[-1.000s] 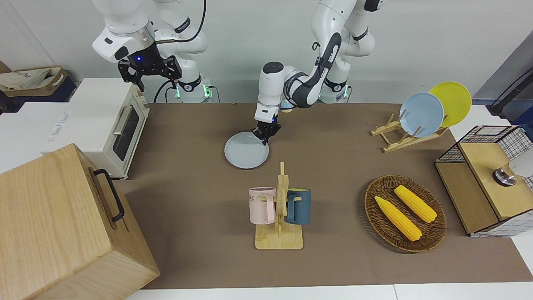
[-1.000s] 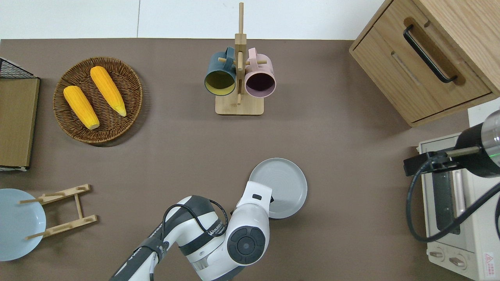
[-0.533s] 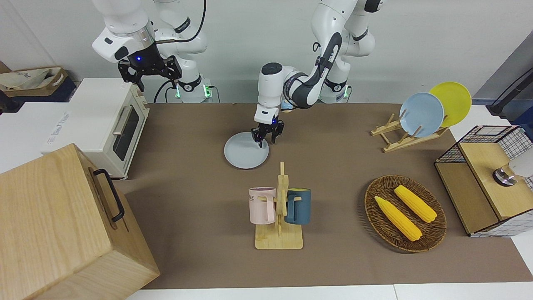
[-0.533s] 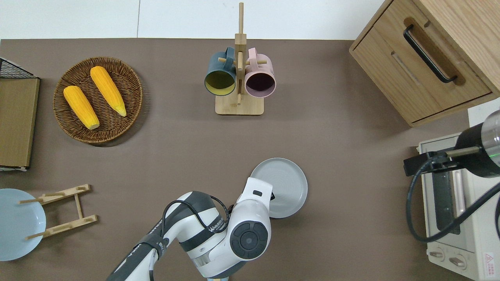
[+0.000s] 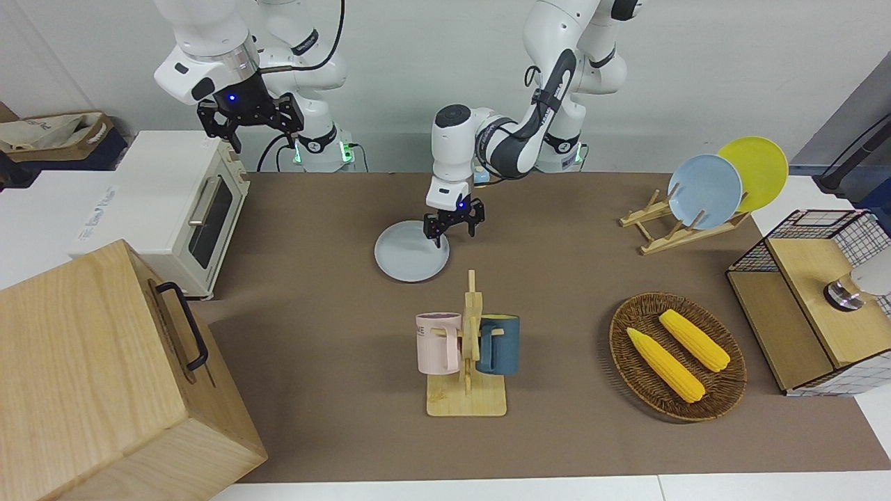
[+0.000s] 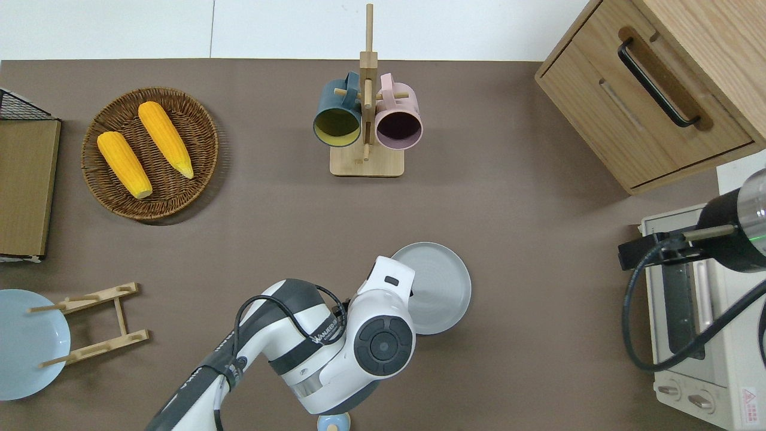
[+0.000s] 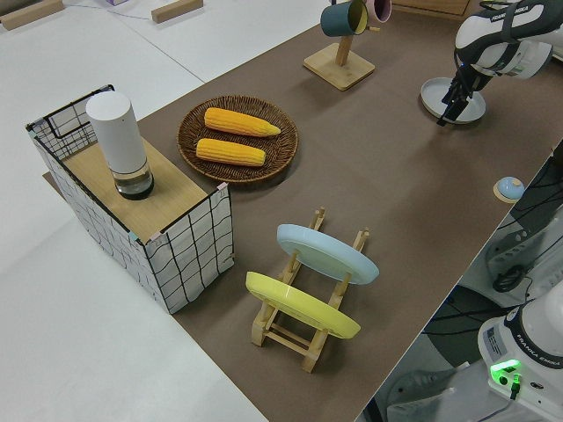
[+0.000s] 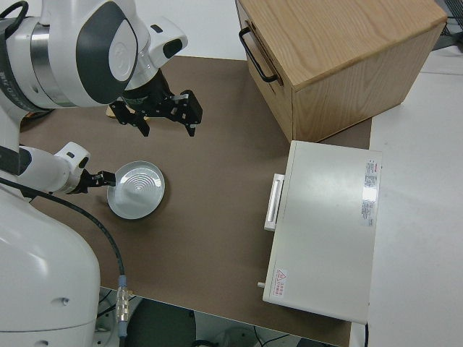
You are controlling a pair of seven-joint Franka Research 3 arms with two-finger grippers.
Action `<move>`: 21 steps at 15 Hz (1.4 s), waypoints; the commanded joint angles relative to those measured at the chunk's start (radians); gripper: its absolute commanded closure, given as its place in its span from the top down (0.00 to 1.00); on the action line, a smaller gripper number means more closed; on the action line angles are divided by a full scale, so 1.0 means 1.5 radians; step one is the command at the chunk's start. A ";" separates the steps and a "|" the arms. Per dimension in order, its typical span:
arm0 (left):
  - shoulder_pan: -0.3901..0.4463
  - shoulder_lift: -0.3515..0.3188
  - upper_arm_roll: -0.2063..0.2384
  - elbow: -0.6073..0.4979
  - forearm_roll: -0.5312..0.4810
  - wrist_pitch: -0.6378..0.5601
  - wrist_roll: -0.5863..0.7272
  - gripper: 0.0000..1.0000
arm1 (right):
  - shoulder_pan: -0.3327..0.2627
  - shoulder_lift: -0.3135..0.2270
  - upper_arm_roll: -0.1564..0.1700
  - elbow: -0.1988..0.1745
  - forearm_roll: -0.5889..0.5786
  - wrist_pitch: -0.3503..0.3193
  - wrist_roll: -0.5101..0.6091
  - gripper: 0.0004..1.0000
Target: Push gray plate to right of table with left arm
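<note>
The gray plate (image 5: 409, 259) (image 6: 440, 288) lies flat on the brown table (image 5: 313, 348) near the robots, nearer to them than the mug rack. My left gripper (image 5: 455, 232) is open, low at the plate's rim on the side toward the left arm's end. One finger is over the rim, the other over the mat. The wrist hides the fingers in the overhead view. The gripper also shows in the left side view (image 7: 450, 105) and the right side view (image 8: 98, 178). My right gripper (image 5: 249, 129) is open and parked.
A mug rack (image 5: 466, 355) with two mugs stands farther from the robots. A toaster oven (image 5: 188, 209) and a wooden box (image 5: 104, 376) fill the right arm's end. A corn basket (image 5: 676, 356), a plate rack (image 5: 686, 226) and a wire shelf (image 5: 814, 306) sit at the left arm's end.
My left gripper's fingers have spread from shut to open at the plate's rim and the wrist has turned. The plate has hardly moved. The right arm has not moved.
</note>
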 commanded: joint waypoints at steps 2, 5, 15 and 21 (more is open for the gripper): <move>0.048 -0.060 0.002 0.045 -0.106 -0.118 0.202 1.00 | -0.012 -0.002 0.011 0.006 0.003 -0.010 0.008 0.98; 0.105 -0.100 0.003 0.089 -0.157 -0.221 0.343 1.00 | -0.012 -0.002 0.011 0.006 0.003 -0.010 0.009 0.98; 0.328 -0.194 0.012 0.186 -0.251 -0.434 0.710 1.00 | -0.012 -0.002 0.011 0.006 0.003 -0.010 0.008 0.98; 0.340 -0.212 0.055 0.292 -0.279 -0.524 0.707 1.00 | -0.012 -0.002 0.011 0.006 0.003 -0.010 0.008 0.98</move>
